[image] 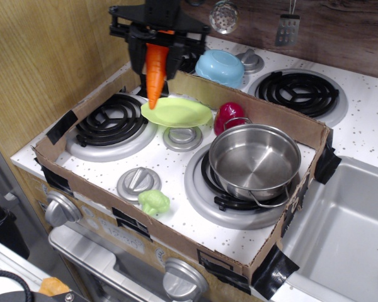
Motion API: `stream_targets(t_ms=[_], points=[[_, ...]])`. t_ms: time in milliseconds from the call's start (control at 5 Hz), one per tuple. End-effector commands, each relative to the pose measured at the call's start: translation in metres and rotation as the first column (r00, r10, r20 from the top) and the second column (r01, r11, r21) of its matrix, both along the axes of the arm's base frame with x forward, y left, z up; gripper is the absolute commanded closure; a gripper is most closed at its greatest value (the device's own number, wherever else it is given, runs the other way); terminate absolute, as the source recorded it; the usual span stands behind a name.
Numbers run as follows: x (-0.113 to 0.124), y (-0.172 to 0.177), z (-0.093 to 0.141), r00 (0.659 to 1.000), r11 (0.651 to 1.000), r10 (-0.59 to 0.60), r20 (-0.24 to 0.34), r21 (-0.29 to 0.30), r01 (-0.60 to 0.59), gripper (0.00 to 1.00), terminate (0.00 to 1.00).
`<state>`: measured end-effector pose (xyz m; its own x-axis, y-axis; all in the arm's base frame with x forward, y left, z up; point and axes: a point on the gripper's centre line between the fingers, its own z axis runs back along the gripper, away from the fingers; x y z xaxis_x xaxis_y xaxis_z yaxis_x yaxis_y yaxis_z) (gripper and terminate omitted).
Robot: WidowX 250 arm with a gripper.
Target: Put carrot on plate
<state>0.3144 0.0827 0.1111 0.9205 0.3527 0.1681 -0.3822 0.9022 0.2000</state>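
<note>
My gripper is shut on the orange toy carrot, gripping its thick top end. The carrot hangs point down in the air, its tip just above the left rim of the lime-green plate. The plate rests on the stove top between the left coil burner and the steel pot. The carrot's green stub is hidden between the fingers.
A steel pot sits on the front right burner. A light-blue bowl is behind the cardboard wall. A dark red toy lies beside the plate. A green broccoli toy lies near the front. A sink is at right.
</note>
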Motion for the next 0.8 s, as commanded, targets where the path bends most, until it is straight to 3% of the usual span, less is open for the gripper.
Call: stream_targets(t_ms=[0,400,600], points=[[0.023,0.004,-0.013,0.996,0.995,-0.085,0.0,-0.046,0.085,1.0,0.0],[0.034,0.001,-0.05,0.991,0.973,-0.13,0.036,-0.189,0.134,1.0,0.0],[0.037,-0.002,-0.052,0.971,0.918,-0.198,-0.132,-0.372,0.136,1.0,0.0]])
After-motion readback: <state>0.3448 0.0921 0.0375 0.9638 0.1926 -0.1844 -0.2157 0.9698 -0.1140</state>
